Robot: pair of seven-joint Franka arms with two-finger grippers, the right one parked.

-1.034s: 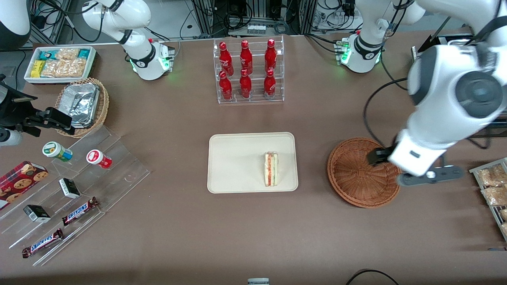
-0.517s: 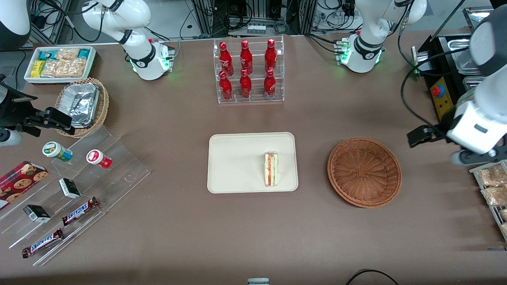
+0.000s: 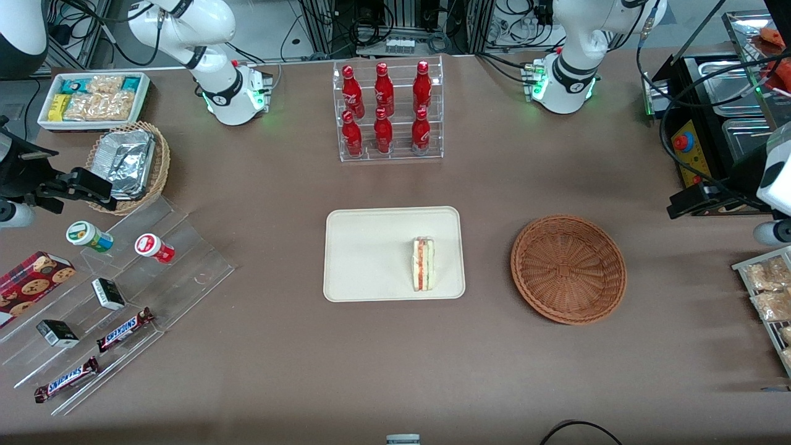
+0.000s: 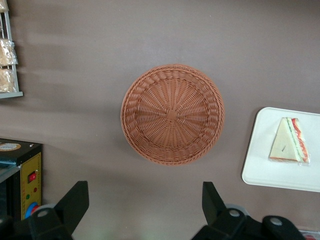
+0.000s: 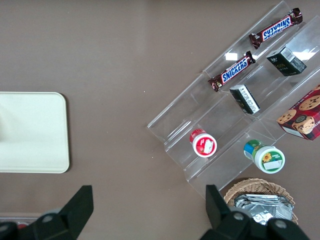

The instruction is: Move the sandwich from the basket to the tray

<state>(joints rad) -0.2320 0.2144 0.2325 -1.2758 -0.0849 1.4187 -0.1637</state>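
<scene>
The sandwich (image 3: 423, 264) lies on the cream tray (image 3: 371, 253), near the tray's edge that faces the basket; it also shows in the left wrist view (image 4: 289, 141) on the tray (image 4: 272, 172). The reddish-brown wicker basket (image 3: 568, 269) is empty and sits beside the tray toward the working arm's end; the wrist view shows its bare inside (image 4: 172, 114). My left gripper (image 4: 144, 192) is open and empty. It hangs high over the table, off the basket toward the working arm's end, with its fingertips (image 4: 77, 190) wide apart.
A clear rack of red bottles (image 3: 387, 111) stands farther from the camera than the tray. A black box with a red button (image 3: 689, 151) and a rack of snack bags (image 3: 769, 296) are under the working arm. Acrylic steps with snacks (image 3: 111, 296) lie toward the parked arm's end.
My left gripper has drawn away from above the basket's edge toward the working arm's end of the table, empty. The sandwich, tray and basket have not moved.
</scene>
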